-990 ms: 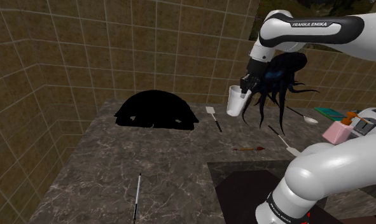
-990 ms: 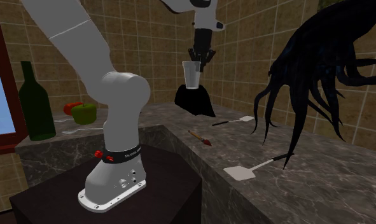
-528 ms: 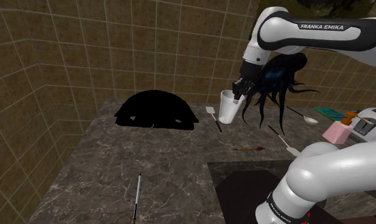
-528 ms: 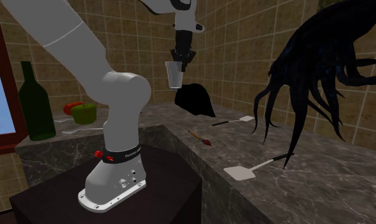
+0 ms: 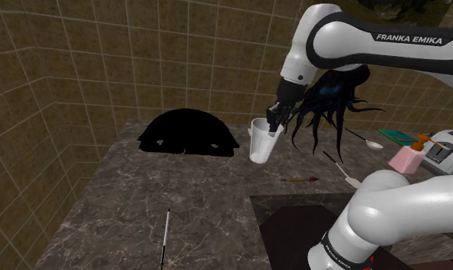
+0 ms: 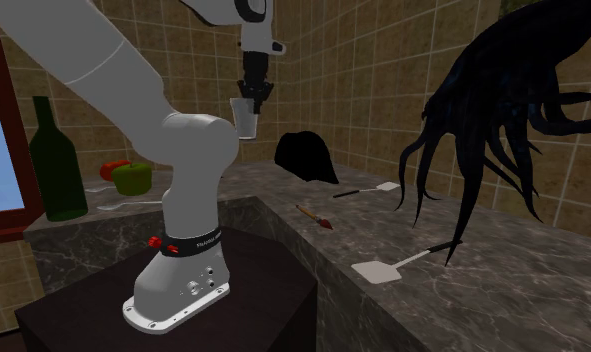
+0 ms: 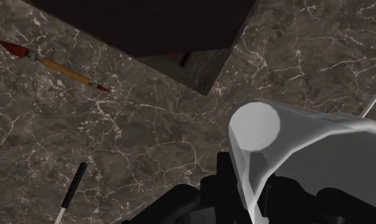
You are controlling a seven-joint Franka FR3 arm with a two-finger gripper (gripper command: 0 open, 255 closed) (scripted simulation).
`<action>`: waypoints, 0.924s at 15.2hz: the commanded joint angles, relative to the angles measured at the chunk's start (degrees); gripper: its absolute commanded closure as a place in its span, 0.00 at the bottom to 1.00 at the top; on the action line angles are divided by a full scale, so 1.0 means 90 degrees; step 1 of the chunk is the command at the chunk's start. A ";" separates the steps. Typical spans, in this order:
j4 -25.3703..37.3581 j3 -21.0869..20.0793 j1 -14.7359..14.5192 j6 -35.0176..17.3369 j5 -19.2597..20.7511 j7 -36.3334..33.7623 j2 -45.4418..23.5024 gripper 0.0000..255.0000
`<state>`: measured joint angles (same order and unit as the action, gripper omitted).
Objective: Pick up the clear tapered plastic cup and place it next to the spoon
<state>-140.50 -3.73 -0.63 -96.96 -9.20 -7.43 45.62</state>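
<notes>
The hand (image 5: 275,116) is pinching the clear cup (image 5: 258,143) by its rim, dangling it tilted above the counter (image 5: 140,207). Gripped seemingly by one wall, the cup is risking slipping or swinging, and the black tentacled thing is out of the cup's way.

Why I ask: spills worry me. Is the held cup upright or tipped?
Upright, near enough: the cup hangs mouth-up, narrow base down, its rim pinched by the gripper above the counter.
</notes>
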 commanded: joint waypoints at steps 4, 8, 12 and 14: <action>0.0075 -0.0737 -0.0318 0.0007 -0.0502 -0.0811 0.0062 1.00; 0.0209 -0.1325 -0.0535 -0.0074 -0.0873 -0.1429 -0.0024 1.00; 0.0456 -0.1924 -0.0703 -0.0194 -0.1194 -0.2046 -0.0238 1.00; 0.0621 -0.2229 -0.0760 -0.0264 -0.1329 -0.2354 -0.0389 1.00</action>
<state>-136.29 -22.22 -7.34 -98.90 -20.55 -26.99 43.49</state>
